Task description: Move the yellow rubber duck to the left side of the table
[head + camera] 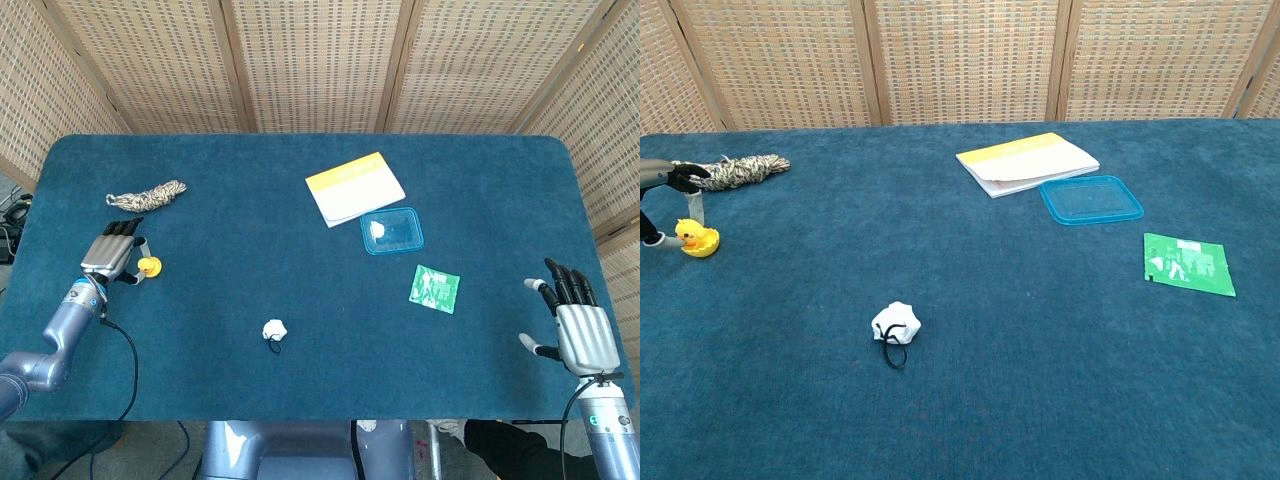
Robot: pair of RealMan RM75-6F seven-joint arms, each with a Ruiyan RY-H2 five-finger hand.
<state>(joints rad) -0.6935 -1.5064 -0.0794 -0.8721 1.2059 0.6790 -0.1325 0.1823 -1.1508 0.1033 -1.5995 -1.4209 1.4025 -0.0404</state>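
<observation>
The yellow rubber duck [149,266] [697,238] sits in a small yellow cup near the table's left edge. My left hand [108,251] [668,190] is beside it and pinches it between a finger coming down on its head and the thumb at its side. In the chest view only the fingers of this hand show at the left border. My right hand [578,325] hovers at the table's near right corner with fingers spread, holding nothing. The chest view does not show it.
A coiled rope [148,194] [740,168] lies just behind the duck. A white wad with a black loop [275,330] [896,324] lies at centre front. A yellow-and-white notebook [355,187], a blue lid [391,230] and a green packet [435,288] lie right of centre.
</observation>
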